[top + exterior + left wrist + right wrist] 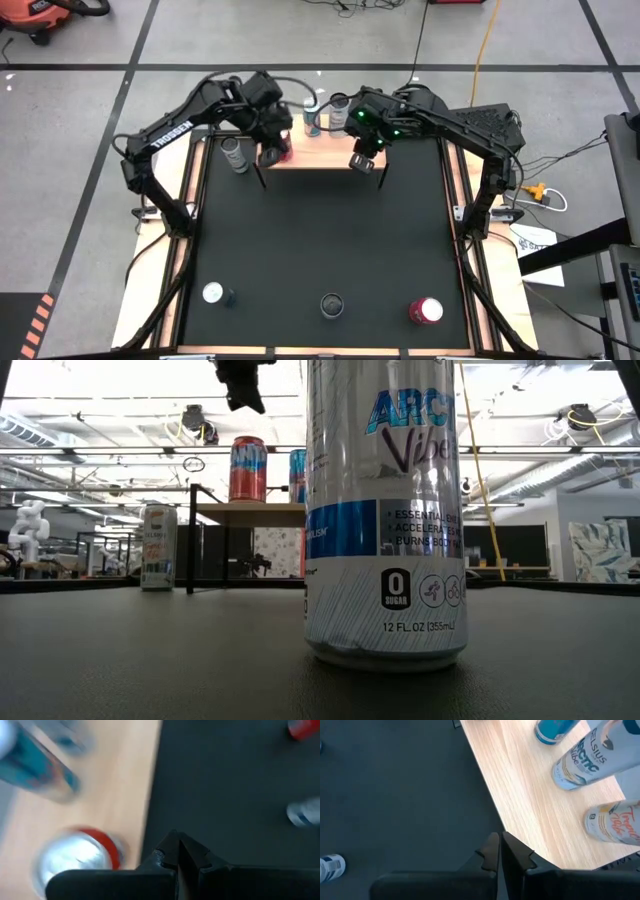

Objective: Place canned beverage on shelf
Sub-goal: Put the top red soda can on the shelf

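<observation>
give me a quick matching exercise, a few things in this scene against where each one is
Things:
1. red can
2. shelf
3. left gripper
4. right gripper

Places:
a. over the shelf's right end, shut
b. far middle of the black table
c. on the shelf's left end
d. just beside the red can, shut

Pairs: 1-c, 2-b, 3-d, 4-a

Robotics lab — ceiling trusses (pixel 560 455), cables (pixel 487 40)

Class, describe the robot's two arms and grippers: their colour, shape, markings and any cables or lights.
Both arms are dark, jointed, tubular. The left arm bears white TROSSEN lettering; the right arm shows green lights near its wrist. Dark cables loop over both. The left gripper and right gripper have two dark angular fingers.
</observation>
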Controlling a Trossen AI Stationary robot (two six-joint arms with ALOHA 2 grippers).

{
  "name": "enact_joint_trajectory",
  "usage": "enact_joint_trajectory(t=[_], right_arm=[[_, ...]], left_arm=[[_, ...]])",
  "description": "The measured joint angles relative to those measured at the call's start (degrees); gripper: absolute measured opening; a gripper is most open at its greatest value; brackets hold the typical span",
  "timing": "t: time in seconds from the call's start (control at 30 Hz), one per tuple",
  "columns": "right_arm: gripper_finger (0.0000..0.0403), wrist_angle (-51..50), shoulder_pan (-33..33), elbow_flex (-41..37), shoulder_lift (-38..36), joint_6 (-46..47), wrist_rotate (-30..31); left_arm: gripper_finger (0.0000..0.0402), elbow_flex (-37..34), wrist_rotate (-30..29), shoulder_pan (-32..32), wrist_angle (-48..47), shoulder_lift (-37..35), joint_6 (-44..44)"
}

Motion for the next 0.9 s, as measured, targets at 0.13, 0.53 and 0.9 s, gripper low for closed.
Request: enact_joint_trajectory(t=[0.13, 0.53, 0.9], right_arm=[[0.0, -0.2, -0.01, 0.0, 0.0, 0.0, 0.0], [0.0, -0.25, -0.01, 0.0, 0.02, -0.13, 0.0], [0.0, -0.23, -0.01, 0.0, 0.04, -0.15, 0.0]], left_arm=[[0.0004, -1.24, -0.25, -0.83, -4.31, -0.1, -0.3], [0.0004, -8.16, -0.5, -0.48, -0.51, -0.08, 0.46], [0.0004, -10.13, -6.56, 1.7, 3.12, -0.08, 0.18]])
